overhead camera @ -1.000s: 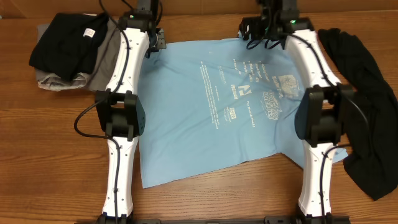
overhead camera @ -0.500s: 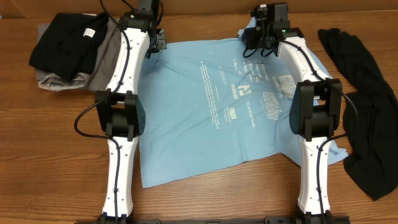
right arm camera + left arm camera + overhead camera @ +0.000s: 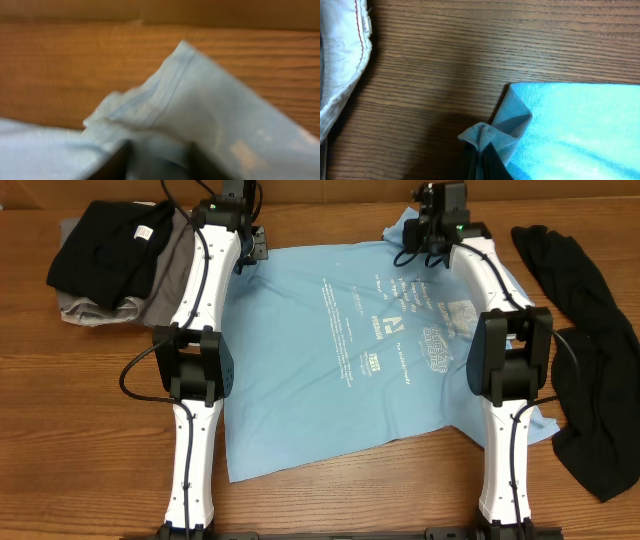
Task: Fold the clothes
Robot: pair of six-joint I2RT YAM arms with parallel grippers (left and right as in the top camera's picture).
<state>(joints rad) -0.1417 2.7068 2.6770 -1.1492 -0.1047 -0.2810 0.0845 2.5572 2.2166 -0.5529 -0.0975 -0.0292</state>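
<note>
Light blue all over the T-shirt, with white printed text in blocks on the chest. Solid black on the folded garment at top left, with a small pale label. Plain grey garment beneath it. Black again on the crumpled garment at the right. Warm brown with darker streaked grain on the table. White with black joints on the left arm and right arm. In the left wrist view, off-white cloth with a line of red stitching.
</note>
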